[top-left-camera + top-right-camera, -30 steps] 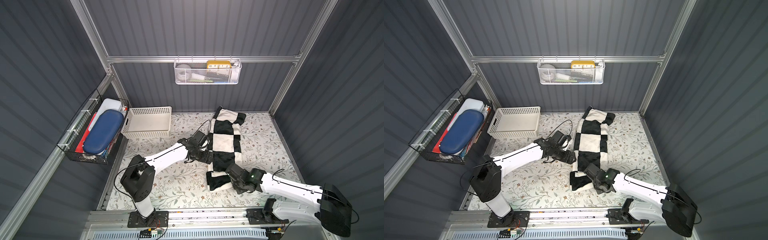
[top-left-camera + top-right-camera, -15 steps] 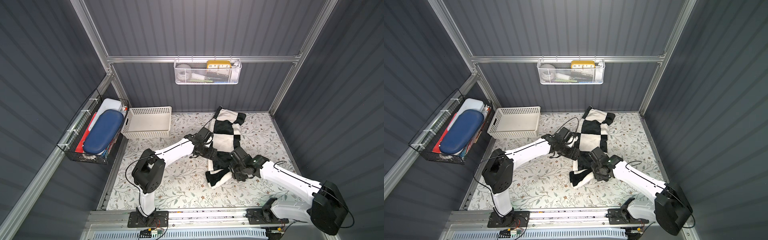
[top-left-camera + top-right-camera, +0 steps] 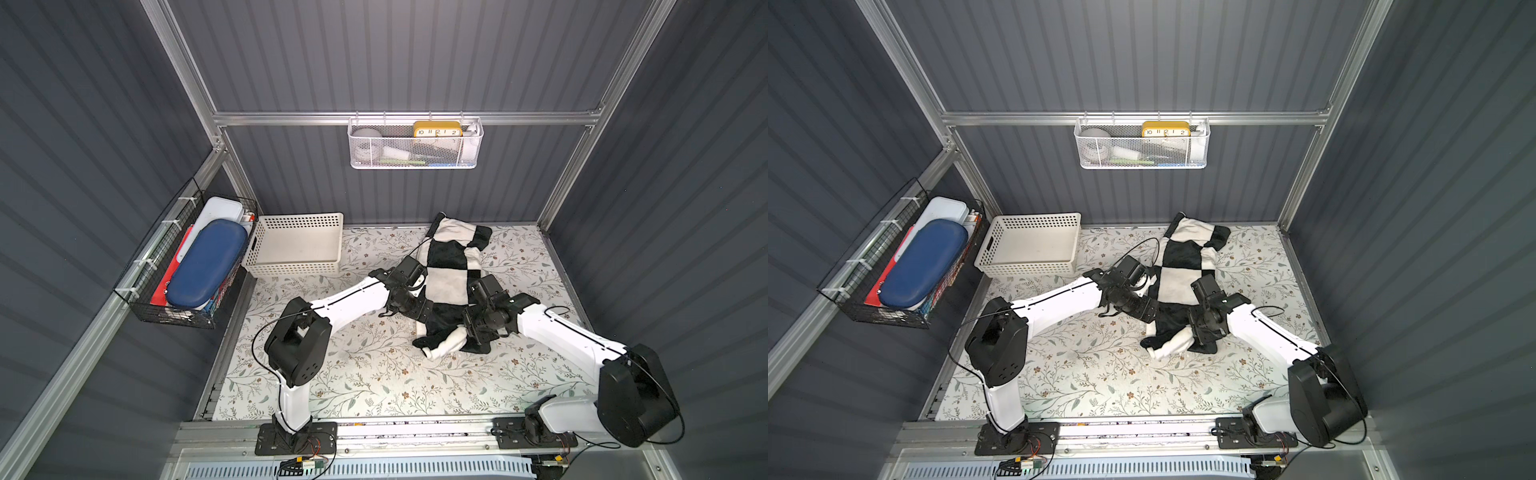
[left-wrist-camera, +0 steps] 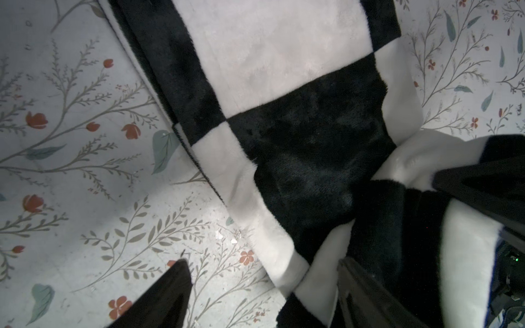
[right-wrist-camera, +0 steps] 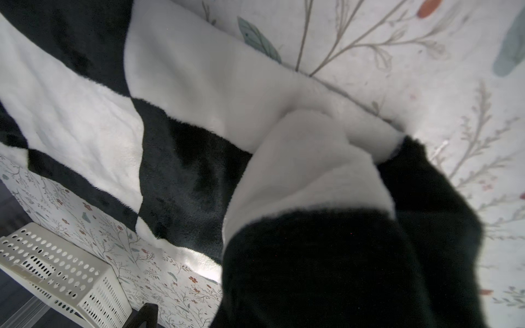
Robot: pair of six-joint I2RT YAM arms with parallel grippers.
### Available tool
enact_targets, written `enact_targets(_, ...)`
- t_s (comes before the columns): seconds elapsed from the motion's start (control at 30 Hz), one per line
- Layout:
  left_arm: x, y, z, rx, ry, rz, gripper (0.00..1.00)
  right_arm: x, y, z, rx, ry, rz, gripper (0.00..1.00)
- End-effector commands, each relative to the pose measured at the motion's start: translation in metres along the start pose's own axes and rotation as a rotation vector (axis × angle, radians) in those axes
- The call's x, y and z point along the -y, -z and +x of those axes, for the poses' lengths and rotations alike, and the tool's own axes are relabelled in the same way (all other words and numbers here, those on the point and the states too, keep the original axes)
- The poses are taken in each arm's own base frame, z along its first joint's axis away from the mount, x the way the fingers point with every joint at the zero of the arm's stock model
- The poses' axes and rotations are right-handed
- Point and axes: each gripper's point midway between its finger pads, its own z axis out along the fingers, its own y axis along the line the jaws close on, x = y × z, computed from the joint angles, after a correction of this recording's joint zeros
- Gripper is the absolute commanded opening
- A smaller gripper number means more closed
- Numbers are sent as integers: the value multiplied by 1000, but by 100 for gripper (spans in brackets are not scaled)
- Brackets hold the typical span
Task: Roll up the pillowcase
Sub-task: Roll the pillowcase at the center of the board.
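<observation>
The pillowcase [image 3: 448, 286] lies on the floral table cover [image 3: 365, 374] as a long folded strip. Its long axis runs from the back wall toward the robot, well right of the cream perforated basket [image 3: 297, 249]. The near end is bunched into a loose, lumpy start of a roll, with one arm on each side of it. The right gripper [image 3: 471, 330] is clamped shut with plush piled against it, so it's probably pinching that fold. The left gripper [image 4: 262, 268] gapes wide, holding nothing, straddling the strip's left edge. The roll has to travel away from the robot, along the strip. It's thick fleece in big black and cream squares.
</observation>
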Motion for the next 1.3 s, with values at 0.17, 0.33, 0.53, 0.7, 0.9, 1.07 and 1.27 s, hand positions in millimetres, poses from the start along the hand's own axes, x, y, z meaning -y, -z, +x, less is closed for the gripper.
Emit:
enact_targets(0.17, -8, 4, -4, -20, -6, -38, 84, -47, -2, -11, -35, 56, -39, 0)
enact_targets(0.33, -17, 29, -16, 35, 18, -126, 85, -46, -11, -22, -19, 76, 25, 7)
enact_targets(0.53, -24, 69, -29, 100, 5, -221, 86, -32, -16, -32, -13, 92, 82, 26)
enact_targets(0.7, 2, 85, -31, 107, -34, -128, 85, -30, -27, -34, -18, 108, 97, 36)
enact_targets(0.9, 79, 73, 4, 58, -268, 23, 76, -47, -41, -42, -4, 91, 57, 43)
enact_targets(1.07, 105, 59, 25, -6, -259, 267, 30, -61, -42, -42, -10, 112, 44, 33)
enact_targets(1.27, 51, 6, -14, 53, -130, 189, 20, -58, -45, -37, -38, 115, 38, 34)
